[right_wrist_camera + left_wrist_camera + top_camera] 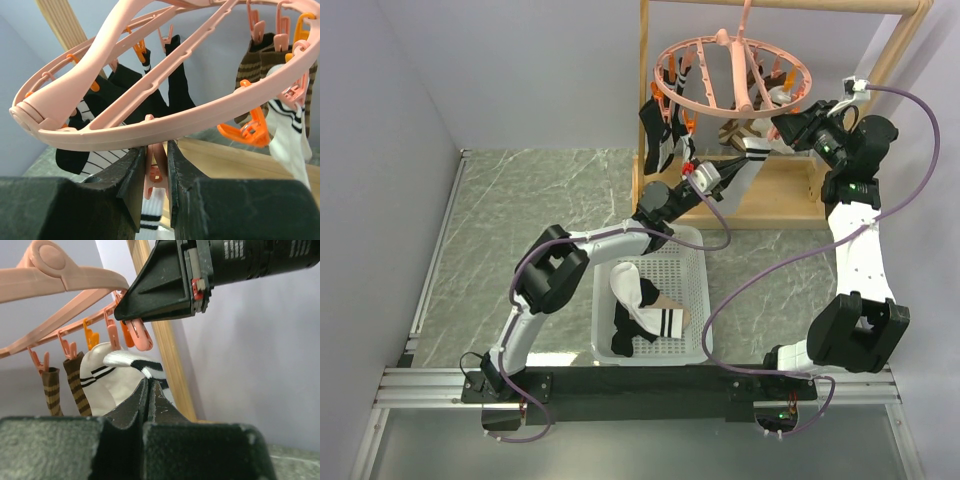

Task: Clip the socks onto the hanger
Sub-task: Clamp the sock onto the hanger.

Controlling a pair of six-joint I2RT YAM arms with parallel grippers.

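Sock (pixel 125 360) light, limp — left fingers (pixel 135 405) pinched shut on it by the stripes, a sound hold; right fingers (pixel 127 175) squeeze a stiff, springy clip (pixel 154 172) under the hanger (pixel 165 125) rim.

The top external camera looks down from above and behind the 2 arms, whose bases lie along the bottom edge. It takes in the whole table (pixel 520 200), with the white basket (pixel 680 270) at lower centre and the wooden rack (pixel 790 200) at the top. The hanger (pixel 720 40) sits small at upper centre.

The left wrist camera tilts upward along the left gripper (pixel 149 390) at bottom centre. It is very near a white striped sock (pixel 125 360), and the right gripper (pixel 131 315) fills the upper right.

The right wrist camera looks roughly level, close beside the hanger's ring, with a pink clip (pixel 156 172) at lower centre. All 3 views share the hanger and its brown striped socks (pixel 50 390).
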